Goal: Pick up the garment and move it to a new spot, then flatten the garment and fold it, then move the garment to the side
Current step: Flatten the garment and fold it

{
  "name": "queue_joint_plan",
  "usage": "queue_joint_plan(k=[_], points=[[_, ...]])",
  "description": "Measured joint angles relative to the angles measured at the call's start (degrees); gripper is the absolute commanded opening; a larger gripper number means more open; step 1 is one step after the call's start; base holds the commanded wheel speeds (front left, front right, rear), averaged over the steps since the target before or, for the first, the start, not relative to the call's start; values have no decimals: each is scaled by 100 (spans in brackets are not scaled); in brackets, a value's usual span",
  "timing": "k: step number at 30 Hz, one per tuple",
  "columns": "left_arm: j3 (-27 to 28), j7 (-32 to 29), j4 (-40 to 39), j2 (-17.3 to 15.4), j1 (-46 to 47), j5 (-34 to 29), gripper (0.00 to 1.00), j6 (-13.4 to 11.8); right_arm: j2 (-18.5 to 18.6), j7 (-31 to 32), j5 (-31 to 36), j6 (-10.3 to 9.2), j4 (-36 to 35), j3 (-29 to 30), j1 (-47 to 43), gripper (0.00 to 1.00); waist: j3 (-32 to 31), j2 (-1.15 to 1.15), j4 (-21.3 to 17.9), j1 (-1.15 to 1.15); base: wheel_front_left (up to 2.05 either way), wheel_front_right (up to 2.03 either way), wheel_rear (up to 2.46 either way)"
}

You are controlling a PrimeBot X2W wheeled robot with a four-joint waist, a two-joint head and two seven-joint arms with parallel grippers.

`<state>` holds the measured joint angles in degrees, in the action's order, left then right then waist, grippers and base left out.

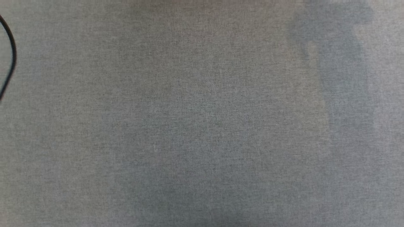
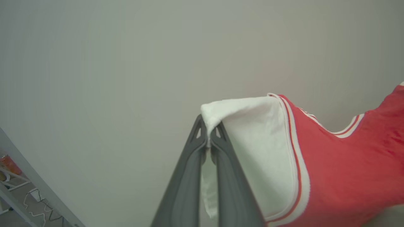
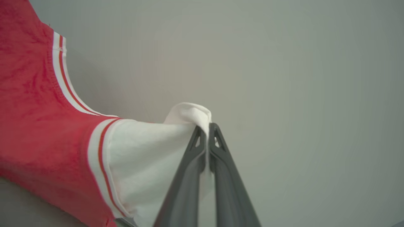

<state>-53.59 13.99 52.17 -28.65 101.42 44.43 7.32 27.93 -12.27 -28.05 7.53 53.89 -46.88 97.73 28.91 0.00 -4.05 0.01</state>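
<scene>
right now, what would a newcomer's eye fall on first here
The red garment stands out, held between both grippers. The left gripper is shut on one white sleeve, the right gripper on the other sleeve. The head view shows grey cloth with a black cable at its left edge.

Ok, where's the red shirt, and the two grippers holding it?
red jersey T-shirt [image 2: 347, 164]: left wrist view, on its red body.
left gripper [image 2: 208, 127]: left wrist view, between its shut fingertips.
right gripper [image 3: 207, 127]: right wrist view, between its shut fingertips.
</scene>
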Motion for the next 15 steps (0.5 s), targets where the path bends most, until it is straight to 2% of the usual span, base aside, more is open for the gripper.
queue_joint_plan(k=[6,10,11,15], points=[[-35,60,-261,-135,-1145,210,0,0,21,-162,-465,0,-118,-515,-861,0,-281,0,25,0,0,0,0],[229,66,-645,-255,-2091,245,0,-2,129,-210,-905,0,-339,-714,-1633,0,-546,0,55,0,0,0,0],[378,66,-881,-302,-2683,243,0,-23,218,-216,-1122,0,-480,-791,-2048,0,-706,0,70,-1,0,0,0],[630,67,-1341,-376,-3800,238,0,-140,392,-221,-1438,0,-781,-887,-2814,0,-1013,0,99,-1,0,0,0]])
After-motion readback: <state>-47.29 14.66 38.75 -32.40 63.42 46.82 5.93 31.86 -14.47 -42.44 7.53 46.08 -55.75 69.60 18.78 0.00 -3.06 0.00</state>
